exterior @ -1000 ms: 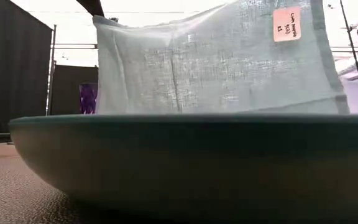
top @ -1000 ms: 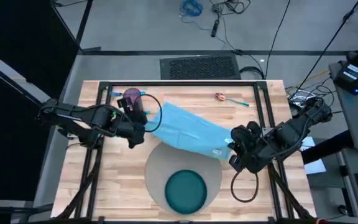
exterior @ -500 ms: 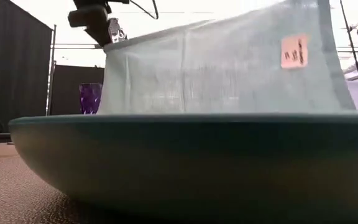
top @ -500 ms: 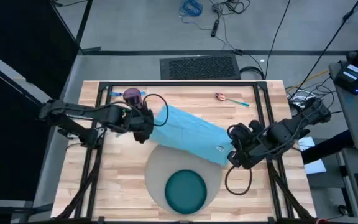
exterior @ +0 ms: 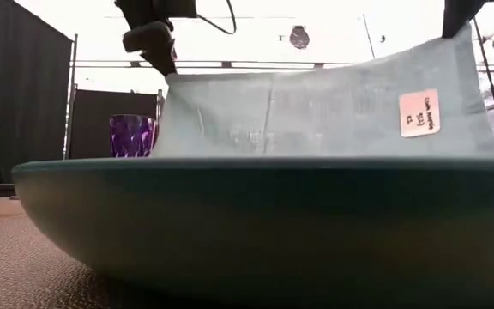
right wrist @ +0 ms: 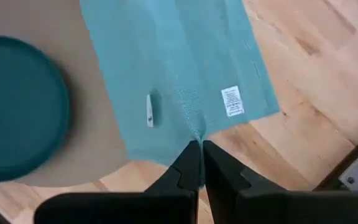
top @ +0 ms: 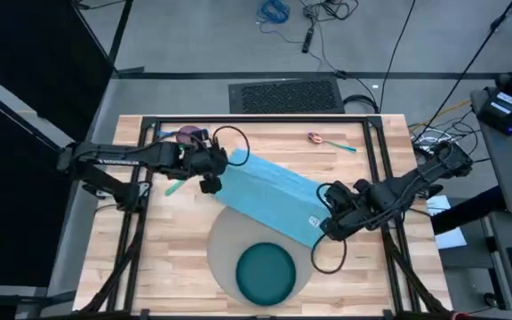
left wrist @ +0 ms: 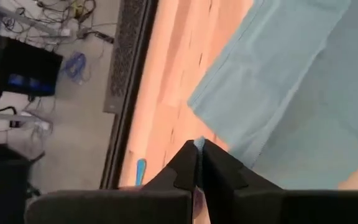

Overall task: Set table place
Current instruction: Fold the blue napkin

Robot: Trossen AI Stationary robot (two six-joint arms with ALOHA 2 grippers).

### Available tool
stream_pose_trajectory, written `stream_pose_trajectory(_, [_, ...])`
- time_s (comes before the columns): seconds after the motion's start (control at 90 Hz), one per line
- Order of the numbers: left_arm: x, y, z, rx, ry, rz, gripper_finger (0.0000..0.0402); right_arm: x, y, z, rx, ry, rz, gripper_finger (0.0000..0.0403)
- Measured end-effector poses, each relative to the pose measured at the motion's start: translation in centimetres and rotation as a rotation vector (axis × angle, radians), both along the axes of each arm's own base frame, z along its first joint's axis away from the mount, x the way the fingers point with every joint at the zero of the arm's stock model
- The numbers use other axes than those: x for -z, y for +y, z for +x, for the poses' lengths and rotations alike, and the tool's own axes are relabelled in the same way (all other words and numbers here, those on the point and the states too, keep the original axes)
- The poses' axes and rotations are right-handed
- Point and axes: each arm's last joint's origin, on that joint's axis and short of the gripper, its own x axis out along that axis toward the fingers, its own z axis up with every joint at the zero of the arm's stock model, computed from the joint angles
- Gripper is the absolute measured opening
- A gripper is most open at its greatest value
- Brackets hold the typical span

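Pincer on our left arm [top: 213, 169] is pinched shut on one upper corner of the light blue napkin [top: 269, 196], holding it above the far left of the counter [top: 176, 258], just beside a purple cup [top: 188, 136]. That arm reaches in level from the left edge, wrist turned toward the middle. Moving right, the napkin hangs stretched between both arms, sagging slightly, its lower edge over the far rim of the round grey placemat [top: 225, 244], which lies at the near middle of the counter with the dark teal plate [top: 266, 272] on it. We judge the cloth light, soft and floppy, best held by its corners as now. Farther right, our right pincer [top: 325, 222] is closed on the opposite corner, near a small white label; its arm stretches in low from the right edge. A spoon [top: 327, 140] lies at the far right.
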Motion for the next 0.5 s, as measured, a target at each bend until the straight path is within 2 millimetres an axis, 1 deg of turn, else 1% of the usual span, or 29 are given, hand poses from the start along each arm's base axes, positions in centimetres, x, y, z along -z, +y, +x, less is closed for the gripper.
stream_pose_trajectory(0.256, [2.3, 0.8, 2.0, 0.022, 0.090, 0.012, 0.0000, 2.1, -1.1, 0.0, 0.009, 0.104, 0.002, 0.0000])
stream_pose_trajectory(0.4, [3.2, 1.7, 2.9, 0.024, 0.100, 0.015, 0.0000, 3.2, -1.9, 0.1, 0.012, 0.157, -0.003, 0.0000])
stream_pose_trajectory(0.5, [4.2, 2.3, 3.8, 0.034, 0.109, 0.000, 0.0000, 4.1, -2.5, 0.1, 0.008, 0.188, -0.013, 0.0000])
